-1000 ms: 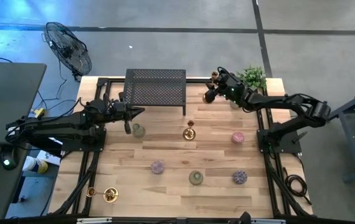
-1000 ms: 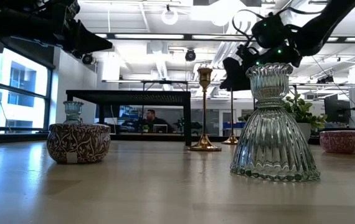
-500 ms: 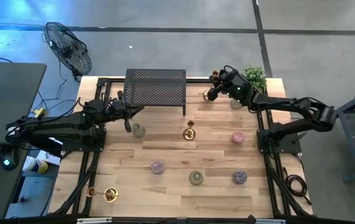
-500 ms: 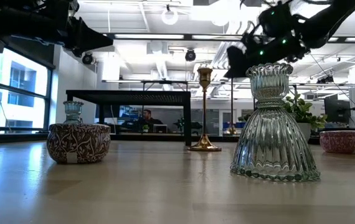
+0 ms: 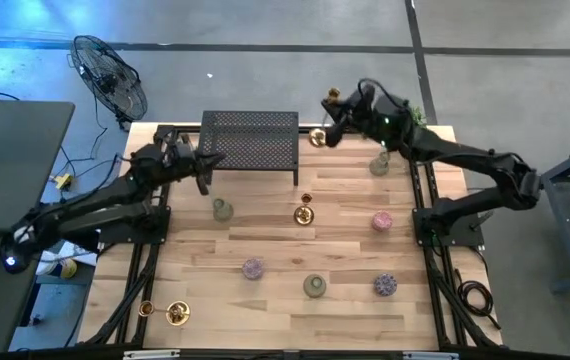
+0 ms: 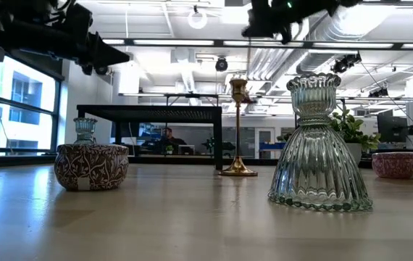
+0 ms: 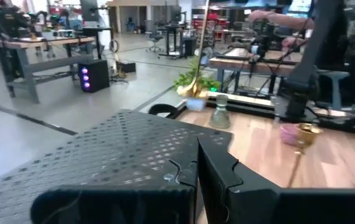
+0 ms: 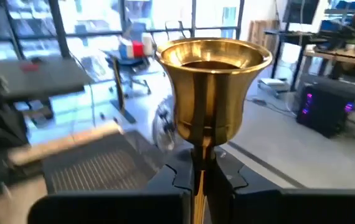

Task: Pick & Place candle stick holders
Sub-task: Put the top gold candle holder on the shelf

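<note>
Gold candlestick (image 8: 213,93) clamped by its thin stem in the right claw (image 5: 333,112), cup uppermost, lifted clear of the table (image 5: 265,290) at the far edge, just beside the black mesh rack (image 5: 250,140). Base seemingly the gold glint below the claw in the high view, hard to confirm. Nearest on the boards: a pale green holder (image 5: 379,165), then a second gold candlestick (image 5: 305,213) standing upright mid-table, a pink holder (image 5: 381,221) beyond. Farther off, purple holders (image 5: 253,268), a green one (image 5: 314,286), and a third gold candlestick (image 5: 173,314) standing upright at the near corner. Left claw (image 5: 203,172) pinched closed on nothing, hovering at the rack's other side, above another green holder (image 5: 222,209).
</note>
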`<state>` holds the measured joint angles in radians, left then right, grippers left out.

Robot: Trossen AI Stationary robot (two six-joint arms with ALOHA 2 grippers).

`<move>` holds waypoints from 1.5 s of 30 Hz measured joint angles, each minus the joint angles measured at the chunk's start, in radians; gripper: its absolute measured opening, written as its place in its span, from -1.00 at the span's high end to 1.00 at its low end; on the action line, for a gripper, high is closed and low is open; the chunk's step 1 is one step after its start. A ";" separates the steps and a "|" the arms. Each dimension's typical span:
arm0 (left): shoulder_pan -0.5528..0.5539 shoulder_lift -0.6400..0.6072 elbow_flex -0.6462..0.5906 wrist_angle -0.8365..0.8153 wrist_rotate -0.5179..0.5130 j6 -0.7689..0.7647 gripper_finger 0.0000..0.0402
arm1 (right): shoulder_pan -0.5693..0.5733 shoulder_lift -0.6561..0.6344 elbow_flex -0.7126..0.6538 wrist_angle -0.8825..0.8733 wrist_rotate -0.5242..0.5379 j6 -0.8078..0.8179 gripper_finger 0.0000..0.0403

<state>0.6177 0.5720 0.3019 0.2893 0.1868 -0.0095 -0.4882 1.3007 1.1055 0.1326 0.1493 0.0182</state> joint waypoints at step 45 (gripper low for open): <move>0.266 0.000 0.000 -0.034 0.226 -0.048 1.00 | -0.096 0.700 0.867 -0.308 -0.191 0.048 0.96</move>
<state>0.8833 0.5720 0.3019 0.2555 0.4129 -0.0574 -0.5842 2.0003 1.9728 -0.1749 -0.0422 0.0664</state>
